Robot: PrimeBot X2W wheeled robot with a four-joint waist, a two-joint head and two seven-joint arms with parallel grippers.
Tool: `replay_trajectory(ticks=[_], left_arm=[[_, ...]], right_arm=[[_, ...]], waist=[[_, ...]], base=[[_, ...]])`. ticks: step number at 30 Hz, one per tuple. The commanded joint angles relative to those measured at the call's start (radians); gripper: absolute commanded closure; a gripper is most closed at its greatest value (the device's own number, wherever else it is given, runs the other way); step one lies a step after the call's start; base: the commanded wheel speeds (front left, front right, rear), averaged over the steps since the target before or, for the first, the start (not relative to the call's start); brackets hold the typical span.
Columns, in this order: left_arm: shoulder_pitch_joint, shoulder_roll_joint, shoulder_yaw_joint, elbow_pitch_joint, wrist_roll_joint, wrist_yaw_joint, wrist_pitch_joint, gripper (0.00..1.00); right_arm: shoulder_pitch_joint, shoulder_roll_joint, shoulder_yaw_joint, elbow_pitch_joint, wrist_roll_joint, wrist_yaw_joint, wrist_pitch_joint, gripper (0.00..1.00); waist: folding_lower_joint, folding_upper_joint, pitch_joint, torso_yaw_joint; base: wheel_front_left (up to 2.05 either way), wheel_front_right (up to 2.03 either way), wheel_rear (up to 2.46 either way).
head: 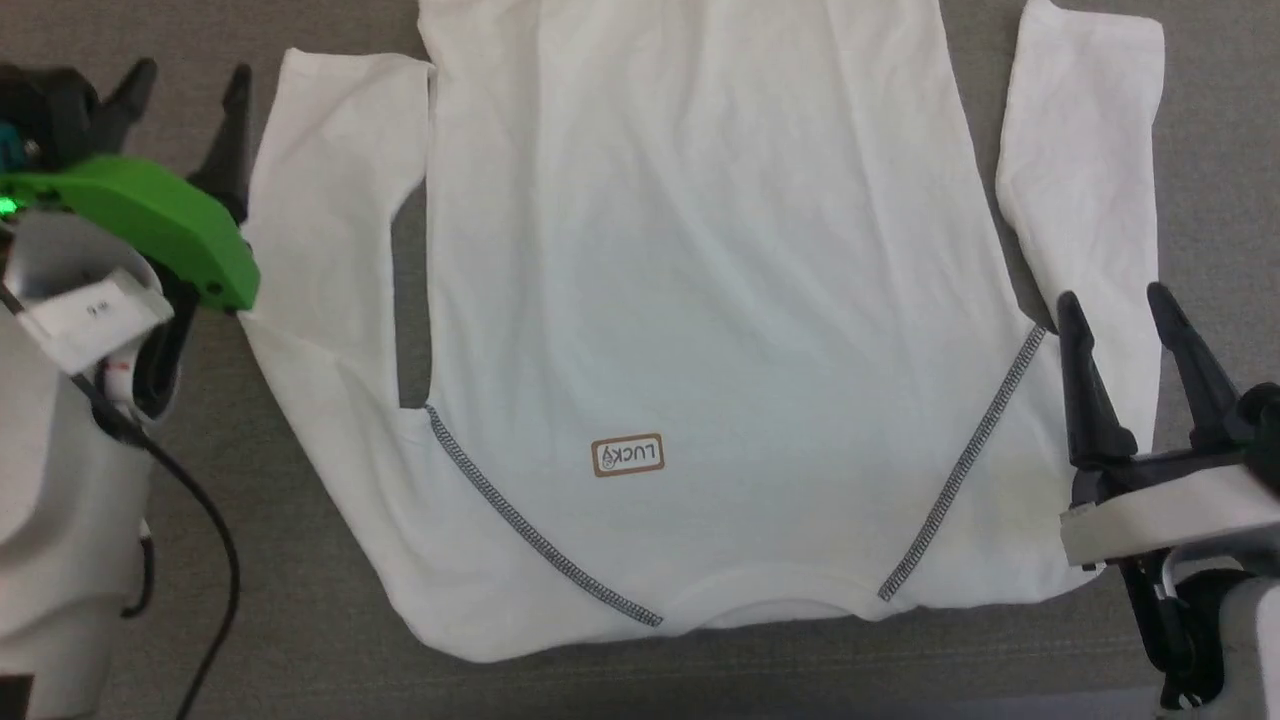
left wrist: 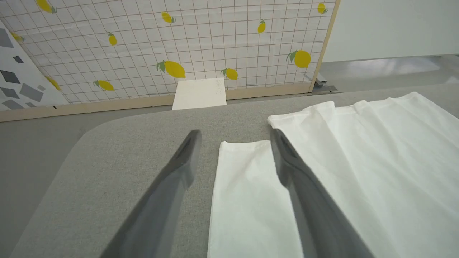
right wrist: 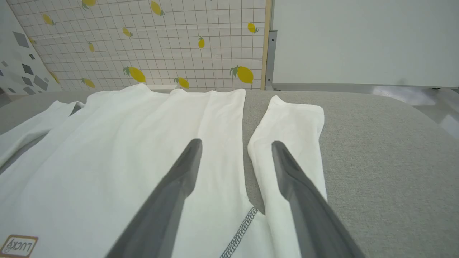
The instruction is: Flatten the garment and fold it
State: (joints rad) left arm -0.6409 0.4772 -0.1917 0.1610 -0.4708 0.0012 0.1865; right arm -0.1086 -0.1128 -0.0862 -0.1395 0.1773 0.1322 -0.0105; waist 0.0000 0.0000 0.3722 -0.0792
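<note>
Garment (head: 700, 250) lies flat on the grey table (head: 300, 650), collar nearest you, hem past the head view's top edge. The brown-outlined logo patch (head: 627, 455) reads "LUCKY", upside down from the head. Dark zigzag seams (head: 530, 535) run from collar to armpits. The white tag (head: 85, 310) on the left arm is too blurred to read. Left sleeve (head: 330, 200) and right sleeve (head: 1085, 150) lie alongside the body with a strip of bare table showing between. You have bare table outboard of both sleeves, and the table corners are rounded. Left gripper (head: 192, 90) sits at the left sleeve's outer edge, fingers apart, nothing clamped. Right gripper (head: 1115, 320) is over the right sleeve near the armpit, fingers apart, also gripping nothing. White box (left wrist: 199, 94) stands beyond the far table edge against the lemon-print panel (left wrist: 179, 46); you can't see its contents.
</note>
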Motion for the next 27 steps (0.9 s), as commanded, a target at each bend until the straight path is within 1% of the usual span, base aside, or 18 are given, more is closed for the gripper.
replay_trajectory(ticks=[1, 3, 8, 11, 15, 19, 24, 27], left_arm=[[-0.052, 0.021, -0.003, 0.025, 0.013, -0.008, 0.021, 0.0], [-0.121, 0.043, -0.004, 0.063, 0.021, -0.015, 0.059, 0.0], [-0.245, 0.093, -0.007, 0.143, 0.04, -0.007, 0.165, 0.0], [-0.285, 0.113, -0.009, 0.174, 0.036, -0.008, 0.232, 0.0], [-0.319, 0.133, -0.007, 0.198, 0.026, 0.001, 0.311, 0.0], [-0.336, 0.148, -0.005, 0.209, 0.03, 0.033, 0.374, 0.0], [-0.344, 0.156, 0.018, 0.228, 0.031, 0.106, 0.431, 0.0], [-0.333, 0.156, 0.019, 0.236, 0.025, 0.13, 0.48, 0.0]], right_arm=[[-0.026, -0.003, 0.009, -0.003, 0.002, -0.002, -0.015, 0.0], [-0.05, -0.002, 0.021, 0.0, 0.008, -0.002, -0.028, 0.0], [-0.087, 0.007, 0.038, 0.011, 0.021, -0.002, -0.05, 0.0], [-0.099, 0.012, 0.046, 0.018, 0.025, -0.002, -0.061, 0.0], [-0.109, 0.019, 0.054, 0.035, 0.035, -0.002, -0.072, 0.0], [-0.117, 0.02, 0.06, 0.047, 0.04, -0.002, -0.08, 0.0], [-0.131, 0.021, 0.062, 0.056, 0.04, -0.002, -0.084, 0.0], [-0.136, 0.022, 0.062, 0.061, 0.041, -0.002, -0.088, 0.0]], waist=[[0.0, 0.0, 0.095, -0.066], [0.0, 0.0, 0.128, -0.084], [0.0, 0.0, 0.196, -0.12], [0.0, 0.0, 0.225, -0.137], [0.0, 0.0, 0.251, -0.154], [0.0, 0.0, 0.271, -0.165], [0.0, 0.0, 0.294, -0.179], [0.0, 0.0, 0.3, -0.181]], base=[[0.0, 0.0, 0.0], [0.0, 0.0, 0.0], [0.0, 0.0, 0.0], [0.0, 0.0, 0.0], [0.0, 0.0, 0.0], [0.0, 0.0, 0.0], [0.0, 0.0, 0.0], [0.0, 0.0, 0.0]])
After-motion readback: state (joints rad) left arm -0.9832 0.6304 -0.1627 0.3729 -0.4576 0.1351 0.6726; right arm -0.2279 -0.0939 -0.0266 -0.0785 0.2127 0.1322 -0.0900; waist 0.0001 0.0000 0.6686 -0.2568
